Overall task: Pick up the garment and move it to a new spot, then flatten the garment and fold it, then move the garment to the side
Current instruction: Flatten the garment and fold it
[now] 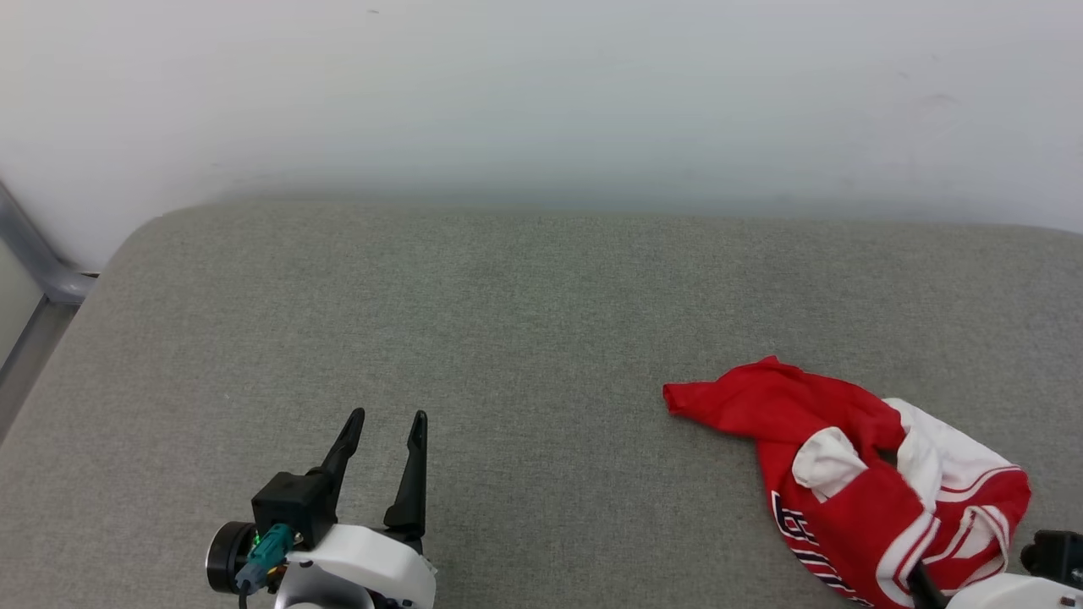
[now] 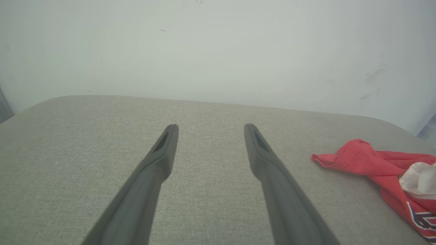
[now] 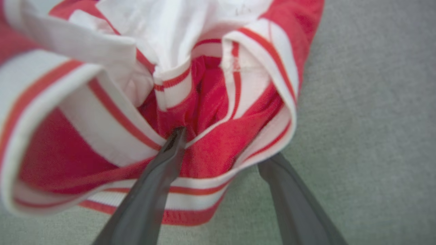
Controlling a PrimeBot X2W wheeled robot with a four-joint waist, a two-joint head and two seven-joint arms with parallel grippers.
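Head view: garment point(image 1: 846, 491) bunched near-right on grey cushion point(image 1: 508, 296); my left gripper point(image 1: 387, 414) spread, empty, near-left. Left wrist: cloth lies off to the right. Right wrist: my right gripper point(image 3: 224, 146) has jaws apart, striped hem draped btwn, not pinched. Best to back out low w/o snagging, then spread it.

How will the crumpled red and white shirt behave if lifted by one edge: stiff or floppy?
Probably floppy: the garment lies in soft folds, so it should hang limp when held. It looks thin, so likely light. Pushed on the textured grey surface, it would probably bunch rather than slide.
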